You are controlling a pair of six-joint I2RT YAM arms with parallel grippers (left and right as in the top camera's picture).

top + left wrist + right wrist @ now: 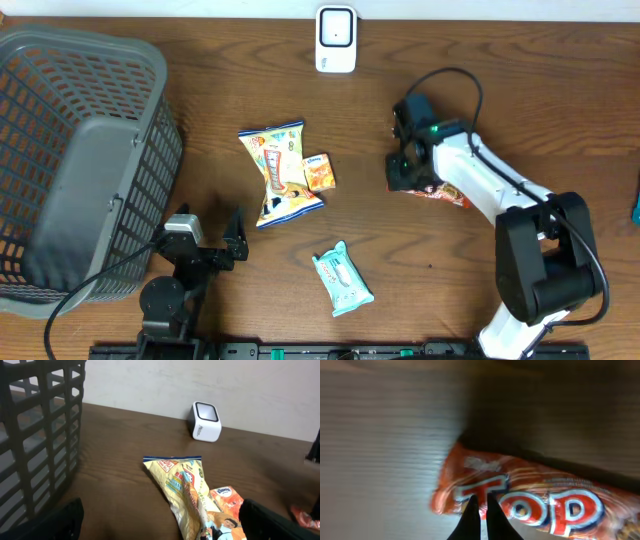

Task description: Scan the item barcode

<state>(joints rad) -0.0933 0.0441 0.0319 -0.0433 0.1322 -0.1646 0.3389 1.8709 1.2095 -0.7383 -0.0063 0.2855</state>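
pinched together, the right gripper's (481, 510) two dark fingertips point down at a red snack wrapper (530, 500) lettered "top" in the right wrist view, their tips over its near edge by the first letter; whether they touch the foil cannot be told. seen from overhead, that wrapper (447, 195) lies flat on the wooden table (520, 80) at about 3 o'clock from the table's centre, the right gripper (405, 172) over its 9 o'clock end. a white barcode scanner (336, 39) stands at the 12 o'clock edge, well apart from the wrapper. the left gripper (212, 243) is raised at 7 o'clock, its fingers (60, 522) spread wide and holding nothing. ahead of it, at centre, lies a yellow chip bag (280, 175) with a small orange tissue packet (319, 172) touching its 3 o'clock side. a teal packet (342, 278) lies at 6 o'clock. a grey mesh basket (80, 150) fills the 9 o'clock side.
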